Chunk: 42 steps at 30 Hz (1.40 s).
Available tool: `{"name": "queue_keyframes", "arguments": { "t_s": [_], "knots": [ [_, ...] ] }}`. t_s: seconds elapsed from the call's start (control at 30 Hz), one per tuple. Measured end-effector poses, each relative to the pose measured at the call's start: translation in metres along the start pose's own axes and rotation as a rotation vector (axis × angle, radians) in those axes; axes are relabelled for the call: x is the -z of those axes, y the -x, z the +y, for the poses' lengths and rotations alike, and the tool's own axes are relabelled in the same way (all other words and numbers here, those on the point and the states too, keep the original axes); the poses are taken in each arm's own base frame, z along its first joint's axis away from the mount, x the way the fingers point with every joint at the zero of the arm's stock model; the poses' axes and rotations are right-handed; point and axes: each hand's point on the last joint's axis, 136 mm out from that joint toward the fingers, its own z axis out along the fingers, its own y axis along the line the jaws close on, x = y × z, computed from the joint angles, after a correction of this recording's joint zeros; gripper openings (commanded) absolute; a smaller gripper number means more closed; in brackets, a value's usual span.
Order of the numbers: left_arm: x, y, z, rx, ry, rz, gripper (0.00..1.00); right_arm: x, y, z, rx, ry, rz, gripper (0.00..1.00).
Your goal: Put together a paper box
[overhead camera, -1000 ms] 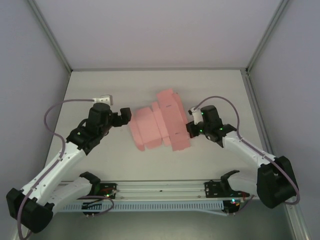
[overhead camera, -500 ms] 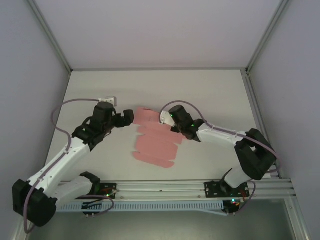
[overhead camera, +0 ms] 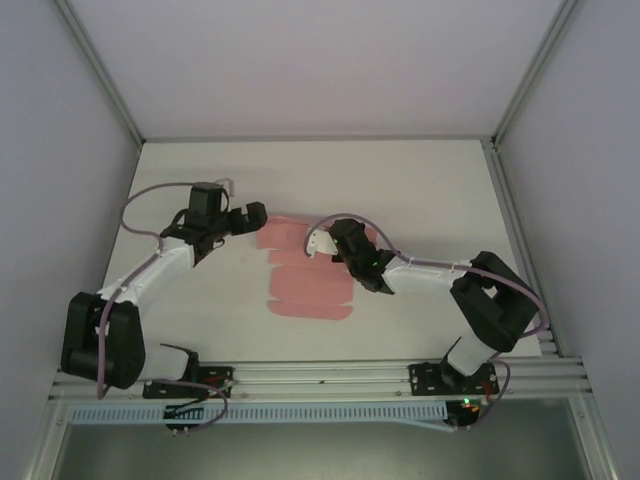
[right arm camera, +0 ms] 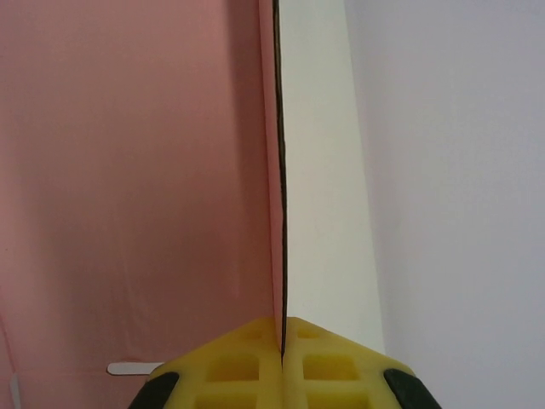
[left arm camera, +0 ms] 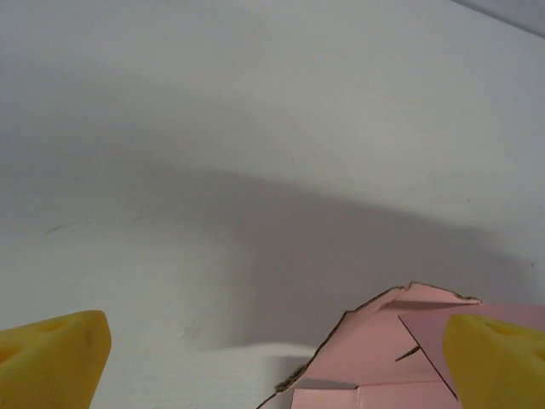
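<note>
The paper box (overhead camera: pixel 300 285) is a flat pale pink die-cut sheet lying in the middle of the table. Its jagged corner (left arm camera: pixel 400 349) lies between my left gripper's yellow fingertips (left arm camera: pixel 51 358), low in the left wrist view. My left gripper (overhead camera: pixel 254 216) stands open at the sheet's far left corner, with nothing held. My right gripper (overhead camera: pixel 338 236) is over the sheet's far right part. In the right wrist view, the right gripper (right arm camera: pixel 283 336) is shut on a thin raised edge of the pink card (right arm camera: pixel 136 170).
White table (overhead camera: pixel 430 190) with grey enclosure walls on the left, right and back. An aluminium rail (overhead camera: pixel 320 375) runs along the near edge between the arm bases. Cable loops hang over both arms.
The right gripper has swung left across the table with the sheet, which has turned about a quarter turn and lies in about the same place. The left gripper shifted slightly toward the back and stayed open.
</note>
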Motion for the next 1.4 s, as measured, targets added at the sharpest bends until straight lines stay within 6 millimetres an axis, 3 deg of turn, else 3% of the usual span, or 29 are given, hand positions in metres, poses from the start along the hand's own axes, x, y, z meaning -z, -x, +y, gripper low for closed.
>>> {"name": "queue_keyframes", "arguments": {
  "t_s": [0.2,0.53,0.8,0.97,1.1,1.23,1.4],
  "knots": [
    [-0.023,-0.014,-0.005,-0.075,-0.039,0.052,1.0,0.0,0.0,0.0,-0.006,0.0,-0.001,0.0],
    [-0.041,-0.038,-0.038,-0.178,-0.107,0.095,1.0,0.001,-0.001,0.005,-0.053,0.026,0.001,0.0],
    [-0.042,-0.022,-0.058,-0.137,-0.121,-0.014,1.0,0.013,-0.007,0.001,-0.164,0.047,0.003,0.0],
    [-0.039,-0.022,-0.06,-0.124,-0.113,-0.033,1.0,0.017,-0.009,0.002,-0.19,0.048,0.0,0.0],
    [-0.02,-0.022,-0.047,-0.102,-0.106,-0.055,1.0,0.022,-0.005,0.0,-0.194,0.048,-0.023,0.0],
    [0.007,-0.019,-0.014,-0.015,-0.101,-0.093,1.0,0.026,-0.005,-0.007,-0.214,0.035,-0.034,0.0],
    [0.026,-0.038,0.024,0.089,-0.068,-0.097,1.0,0.029,-0.007,-0.013,-0.247,0.023,-0.041,0.0]
  ]
}}
